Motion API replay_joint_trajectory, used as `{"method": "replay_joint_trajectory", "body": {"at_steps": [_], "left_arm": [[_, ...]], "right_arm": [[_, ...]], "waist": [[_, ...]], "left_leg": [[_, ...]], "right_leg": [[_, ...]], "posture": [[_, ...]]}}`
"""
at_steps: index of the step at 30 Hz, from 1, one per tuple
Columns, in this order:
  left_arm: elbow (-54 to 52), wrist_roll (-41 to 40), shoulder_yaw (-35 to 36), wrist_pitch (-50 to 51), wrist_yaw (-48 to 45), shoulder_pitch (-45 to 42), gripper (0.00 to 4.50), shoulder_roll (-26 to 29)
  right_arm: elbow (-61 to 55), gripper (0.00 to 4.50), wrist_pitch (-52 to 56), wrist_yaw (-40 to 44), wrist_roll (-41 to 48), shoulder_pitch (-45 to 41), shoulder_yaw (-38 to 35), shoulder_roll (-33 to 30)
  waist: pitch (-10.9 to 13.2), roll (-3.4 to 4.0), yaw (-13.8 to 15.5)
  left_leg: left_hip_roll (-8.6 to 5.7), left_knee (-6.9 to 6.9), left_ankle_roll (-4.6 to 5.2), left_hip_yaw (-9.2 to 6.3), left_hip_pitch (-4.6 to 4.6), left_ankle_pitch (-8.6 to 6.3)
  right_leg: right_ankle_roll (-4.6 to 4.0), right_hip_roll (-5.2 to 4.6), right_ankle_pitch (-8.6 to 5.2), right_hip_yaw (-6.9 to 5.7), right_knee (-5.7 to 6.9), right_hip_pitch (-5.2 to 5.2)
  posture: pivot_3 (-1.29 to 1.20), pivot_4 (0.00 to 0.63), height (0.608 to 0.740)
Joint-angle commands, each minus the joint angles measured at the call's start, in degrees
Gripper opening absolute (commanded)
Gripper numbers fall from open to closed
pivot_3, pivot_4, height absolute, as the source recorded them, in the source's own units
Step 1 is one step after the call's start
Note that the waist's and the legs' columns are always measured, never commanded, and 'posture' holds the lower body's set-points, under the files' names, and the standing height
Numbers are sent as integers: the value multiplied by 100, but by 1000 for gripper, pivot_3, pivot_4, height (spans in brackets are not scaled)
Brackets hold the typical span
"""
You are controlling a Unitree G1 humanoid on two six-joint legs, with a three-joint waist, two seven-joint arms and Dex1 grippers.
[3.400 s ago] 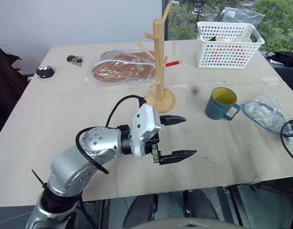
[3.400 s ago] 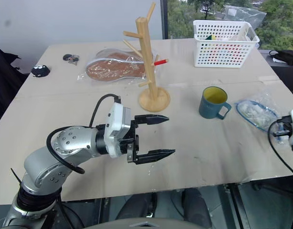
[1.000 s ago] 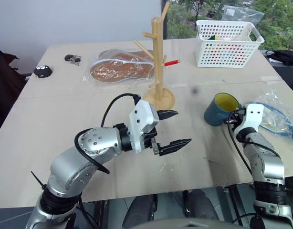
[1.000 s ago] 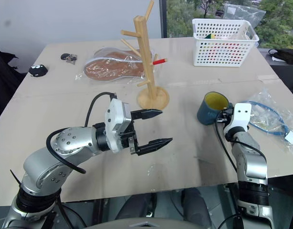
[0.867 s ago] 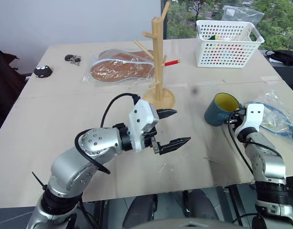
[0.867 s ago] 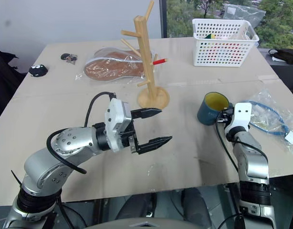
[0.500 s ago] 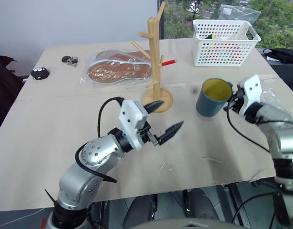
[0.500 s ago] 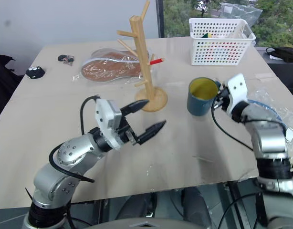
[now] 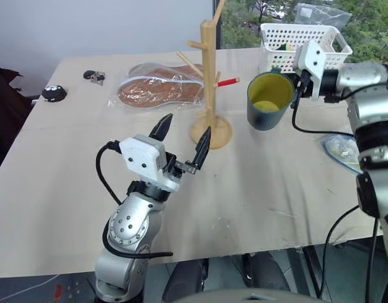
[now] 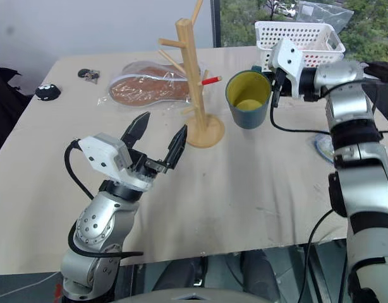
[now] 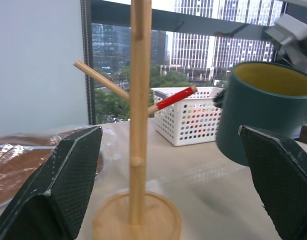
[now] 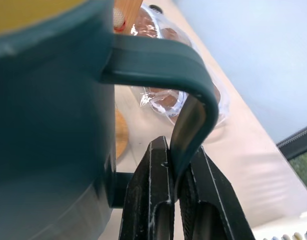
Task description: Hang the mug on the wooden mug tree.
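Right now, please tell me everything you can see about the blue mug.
The mug is teal-blue outside and yellow inside, glossy like ceramic, with one loop handle. It looks empty. It is lifted clear of the table, roughly upright and tipped a little, to the right of the wooden mug tree and apart from it. The right gripper has its jaws shut on the handle; nothing else touches the mug.

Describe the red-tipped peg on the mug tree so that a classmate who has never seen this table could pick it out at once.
Find the wooden mug tree, the tall light-wood post standing mid-table between the plastic-wrapped brown item and the white basket. Partway up, one peg juts toward the mug. It alone has a red tip; the others are bare wood.
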Motion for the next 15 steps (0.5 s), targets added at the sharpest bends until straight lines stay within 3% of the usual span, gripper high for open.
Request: {"method": "replay_joint_trajectory", "body": {"at_steps": [1, 15], "left_arm": [[-167, 98, -73, -368, -37, 131, 4500, -66], [329, 294, -143, -1193, -274, 508, 4500, -130]], "right_arm": [[710, 71, -565, 53, -349, -619, 66, 150], [1372, 71, -809, -201, -1030, -1447, 126, 924]], "waist": [[0, 0, 3], [1, 4, 11]], "left_leg": [[0, 0, 0, 0, -6, 0], [-1, -2, -1, 4, -20, 0]], "right_leg": [[0, 0, 0, -1, 2, -7], [-1, 0, 0, 5, 9, -29]], "posture": [[0, 150, 740], [0, 150, 740]]}}
